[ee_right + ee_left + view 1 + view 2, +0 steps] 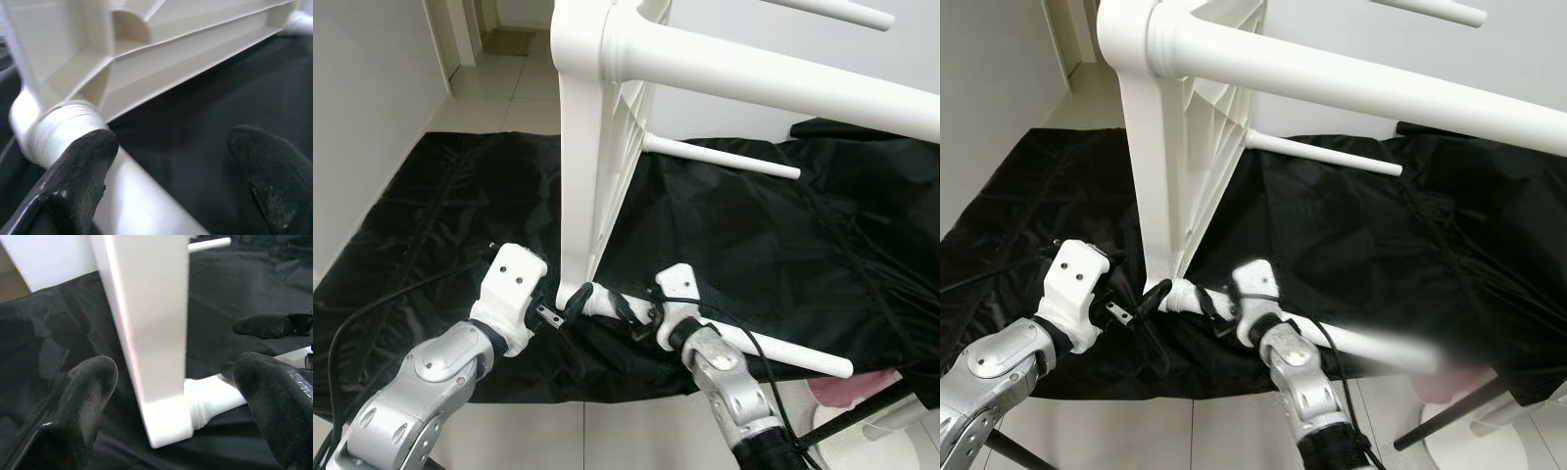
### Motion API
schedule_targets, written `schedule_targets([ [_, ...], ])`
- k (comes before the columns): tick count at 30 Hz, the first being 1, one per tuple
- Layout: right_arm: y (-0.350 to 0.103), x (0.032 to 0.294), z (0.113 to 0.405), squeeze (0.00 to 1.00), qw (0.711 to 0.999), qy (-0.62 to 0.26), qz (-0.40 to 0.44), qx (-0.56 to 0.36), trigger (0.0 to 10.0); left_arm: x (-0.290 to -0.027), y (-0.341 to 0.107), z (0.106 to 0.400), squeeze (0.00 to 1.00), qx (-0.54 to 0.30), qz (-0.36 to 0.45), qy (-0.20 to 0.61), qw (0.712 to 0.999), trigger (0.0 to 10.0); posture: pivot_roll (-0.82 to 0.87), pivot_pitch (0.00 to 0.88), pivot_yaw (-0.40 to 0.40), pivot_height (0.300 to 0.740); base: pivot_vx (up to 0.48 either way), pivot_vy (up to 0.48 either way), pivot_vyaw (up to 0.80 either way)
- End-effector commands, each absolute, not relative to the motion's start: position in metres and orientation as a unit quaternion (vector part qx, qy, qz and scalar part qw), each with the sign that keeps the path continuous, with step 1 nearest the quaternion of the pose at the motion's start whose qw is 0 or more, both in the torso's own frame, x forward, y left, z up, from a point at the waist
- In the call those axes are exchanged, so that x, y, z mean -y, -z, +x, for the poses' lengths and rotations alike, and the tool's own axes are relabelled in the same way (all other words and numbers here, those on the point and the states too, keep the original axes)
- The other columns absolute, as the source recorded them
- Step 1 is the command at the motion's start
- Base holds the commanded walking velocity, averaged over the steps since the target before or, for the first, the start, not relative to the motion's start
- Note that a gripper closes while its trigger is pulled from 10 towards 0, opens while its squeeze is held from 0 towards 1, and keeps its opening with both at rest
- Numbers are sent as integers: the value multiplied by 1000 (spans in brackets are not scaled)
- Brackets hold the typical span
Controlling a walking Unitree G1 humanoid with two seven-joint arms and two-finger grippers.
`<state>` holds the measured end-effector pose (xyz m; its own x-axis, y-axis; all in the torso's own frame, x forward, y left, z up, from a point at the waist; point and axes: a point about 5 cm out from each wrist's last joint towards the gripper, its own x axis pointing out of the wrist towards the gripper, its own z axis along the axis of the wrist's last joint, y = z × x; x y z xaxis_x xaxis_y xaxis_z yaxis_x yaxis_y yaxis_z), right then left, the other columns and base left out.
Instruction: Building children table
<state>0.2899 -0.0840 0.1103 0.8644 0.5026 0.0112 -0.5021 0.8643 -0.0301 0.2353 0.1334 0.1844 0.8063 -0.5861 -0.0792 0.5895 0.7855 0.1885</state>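
Table [597,147] stood on edge on black sheet [754,245], four legs seated; left gripper [551,315] and right gripper [641,323], both spread, flanked bottom leg [764,348].

A wide black glossy fabric sheet [460,196] lay crumpled over a raised work table [499,98]. A plain white wall [362,108] stood on the left side. A second white wall [724,113] rose behind the sheet. The light was soft and even.

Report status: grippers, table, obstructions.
Left gripper open, straddling table corner. Right gripper open at lower leg. Nothing blocking; black sheet underneath.
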Motion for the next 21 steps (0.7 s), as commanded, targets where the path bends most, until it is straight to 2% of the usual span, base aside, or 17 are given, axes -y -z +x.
schedule_targets([
  [1, -114, 86, 290, 0, 966, -258, -8, 19, 10000, -136, -185, 238, 0, -4, 103, 281, 954, 10000, 101, 0, -38, 740, 0, 0, 0],
  [2, -116, 92, 287, 0, 969, -246, -3, 29, 10000, -137, -183, 241, 643, -9, 104, 267, 958, 10000, 99, 0, -37, 740, 0, 0, 0],
  [4, -116, 92, 287, 0, 969, -246, -3, 29, 10000, -137, -183, 241, 643, -9, 104, 267, 958, 10000, 99, 0, -37, 740, 0, 0, 0],
  [5, -123, 98, 287, 0, 973, -225, 4, 53, 10000, -137, -180, 246, 1000, -14, 100, 249, 963, 10000, 96, 0, -37, 740, 0, 0, 0],
  [9, -130, 104, 287, 0, 976, -202, 5, 77, 10000, -139, -180, 251, 1000, -19, 85, 225, 971, 10000, 92, 0, -35, 740, 0, 0, 0],
  [12, -140, 111, 288, 0, 979, -173, 8, 106, 10000, -143, -182, 260, 1000, -19, 60, 175, 983, 10000, 80, 0, -31, 740, 0, 0, 0],
  [21, -140, 124, 281, 0, 981, -163, -3, 102, 10000, -148, -188, 269, 1000, -5, 34, 116, 993, 10000, 68, 0, -29, 740, 0, 0, 0],
])
